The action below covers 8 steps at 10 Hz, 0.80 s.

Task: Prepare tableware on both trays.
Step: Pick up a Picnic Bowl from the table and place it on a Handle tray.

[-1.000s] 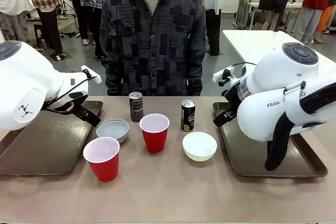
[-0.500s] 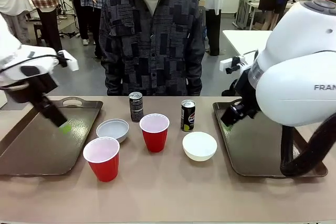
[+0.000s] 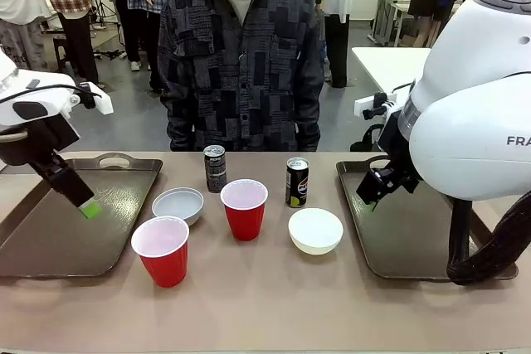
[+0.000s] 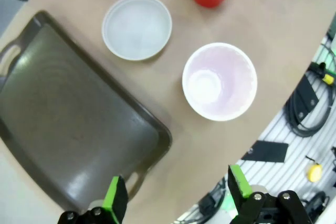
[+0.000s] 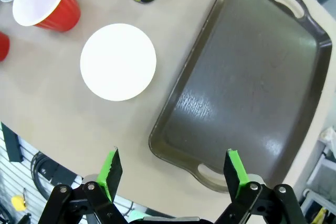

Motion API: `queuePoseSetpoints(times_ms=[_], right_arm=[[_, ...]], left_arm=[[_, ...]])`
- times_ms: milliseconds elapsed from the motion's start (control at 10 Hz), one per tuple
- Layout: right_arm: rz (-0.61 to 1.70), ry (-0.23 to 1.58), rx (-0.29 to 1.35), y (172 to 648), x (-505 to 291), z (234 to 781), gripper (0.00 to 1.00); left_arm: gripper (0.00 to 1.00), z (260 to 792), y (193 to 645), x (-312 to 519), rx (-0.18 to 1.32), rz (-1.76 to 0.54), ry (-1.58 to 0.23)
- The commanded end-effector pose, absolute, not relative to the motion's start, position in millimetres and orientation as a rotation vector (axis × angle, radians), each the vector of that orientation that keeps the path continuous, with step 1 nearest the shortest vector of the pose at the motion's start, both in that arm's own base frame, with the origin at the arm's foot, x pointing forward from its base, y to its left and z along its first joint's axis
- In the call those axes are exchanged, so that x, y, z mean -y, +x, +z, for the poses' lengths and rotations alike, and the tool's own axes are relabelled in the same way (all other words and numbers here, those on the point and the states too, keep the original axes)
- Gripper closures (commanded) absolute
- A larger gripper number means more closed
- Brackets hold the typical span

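Between the two dark brown trays stands the tableware. A red cup [image 3: 162,250] is nearest me, with a second red cup [image 3: 244,209] behind it. A pale bowl [image 3: 178,205] lies by the left tray [image 3: 50,242], and a white bowl [image 3: 315,230] by the right tray [image 3: 423,246]. Two dark cans [image 3: 215,168] [image 3: 297,182] stand at the back. My left gripper [image 3: 85,204] hangs open above the left tray. In its wrist view the left gripper [image 4: 173,203] looks down on the tray corner [image 4: 68,129], the bowl [image 4: 137,27] and a cup [image 4: 219,81]. My right gripper [image 3: 370,198] [image 5: 172,174] is open above the right tray's [image 5: 252,87] inner edge, beside the bowl [image 5: 118,61].
A person in a dark patterned shirt [image 3: 241,64] stands at the table's far edge behind the cans. Each tray has a loop handle [image 3: 114,157]. Open tabletop runs along the near edge [image 3: 274,304].
Both arms have risen and swung back. The left gripper moved left to hang over its tray; the right gripper now points down at its tray's inner edge. The tableware has not moved.
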State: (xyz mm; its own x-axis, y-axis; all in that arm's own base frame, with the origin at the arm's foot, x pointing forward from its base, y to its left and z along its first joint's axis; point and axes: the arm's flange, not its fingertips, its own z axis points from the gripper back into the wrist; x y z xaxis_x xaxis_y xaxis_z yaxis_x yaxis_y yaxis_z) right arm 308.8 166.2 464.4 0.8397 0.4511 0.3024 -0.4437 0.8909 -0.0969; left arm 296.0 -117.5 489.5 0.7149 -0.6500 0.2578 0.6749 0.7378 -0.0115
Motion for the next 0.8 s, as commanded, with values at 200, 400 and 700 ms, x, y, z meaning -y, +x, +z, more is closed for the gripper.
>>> queuePoseSetpoints(times_ms=[200,400,700], right_arm=[[0.486,0.196,0.219,318,-110,462,0.0],[0.395,0.49,0.223,319,-40,466,0.0],[0.256,0.845,0.281,313,51,455,0.0]], left_arm=[[0.0,485,314,67,0.3,-0.71,-0.412],[0.0,475,328,10,0.301,-0.632,-0.647],[0.0,448,340,-69,0.274,-0.475,-0.97]])
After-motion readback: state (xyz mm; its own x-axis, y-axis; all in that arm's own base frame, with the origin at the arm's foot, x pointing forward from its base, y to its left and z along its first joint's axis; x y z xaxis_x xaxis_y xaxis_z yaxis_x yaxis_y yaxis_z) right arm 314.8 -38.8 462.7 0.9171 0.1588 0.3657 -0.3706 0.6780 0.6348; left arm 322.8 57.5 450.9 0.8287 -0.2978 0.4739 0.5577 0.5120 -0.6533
